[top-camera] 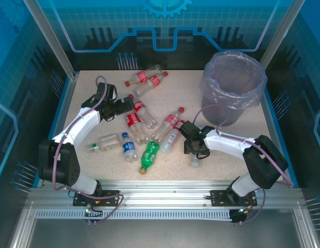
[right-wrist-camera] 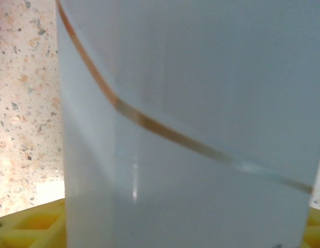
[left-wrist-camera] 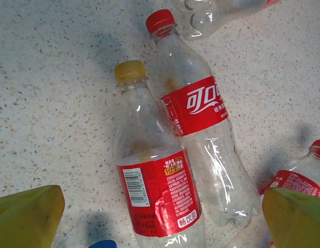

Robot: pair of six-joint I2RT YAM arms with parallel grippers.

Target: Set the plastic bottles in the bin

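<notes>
Top view: about 10 plastic bottles (top-camera: 141,111) lie loose on the tabletop (top-camera: 170,173). The bin (top-camera: 233,88), far right, shows just its liner inside, so nearly everything looks left to do. The left end effector (top-camera: 127,107) gapes wide beside the cluster, and the right end effector (top-camera: 195,151) straddles a pale bottle (top-camera: 195,163).

Left wrist: 2 red-labelled bottles (left-wrist-camera: 201,129) lie between spread fingers (left-wrist-camera: 30,217), ungripped.

Right wrist: the pale bottle sits hard against the camera; whether it is gripped, I cannot tell.
</notes>
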